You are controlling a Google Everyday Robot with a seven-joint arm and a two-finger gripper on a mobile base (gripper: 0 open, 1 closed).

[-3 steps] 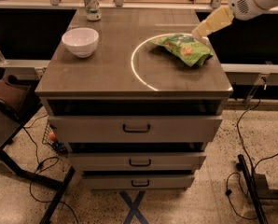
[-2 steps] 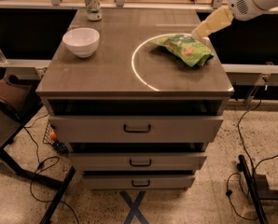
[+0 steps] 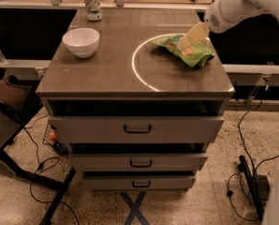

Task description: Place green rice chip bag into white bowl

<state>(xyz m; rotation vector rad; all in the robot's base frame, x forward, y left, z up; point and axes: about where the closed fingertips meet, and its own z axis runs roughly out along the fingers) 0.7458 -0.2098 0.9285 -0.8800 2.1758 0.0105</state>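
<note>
The green rice chip bag [image 3: 188, 49] lies crinkled on the right side of the brown cabinet top [image 3: 111, 67], inside a bright ring of light. The white bowl [image 3: 81, 41] stands empty at the left side of the top, well apart from the bag. My gripper [image 3: 186, 42] reaches down from the upper right on a white arm; its tan fingers [image 3: 193, 34] are just above the bag.
A green-and-white drink can [image 3: 92, 4] stands at the far left of the top, behind the bowl. Below the top are three drawers [image 3: 137, 128] with dark handles. Cables and a dark chair base lie on the floor at both sides.
My gripper has come down and to the left to just above the bag. The bag and the bowl have not moved.
</note>
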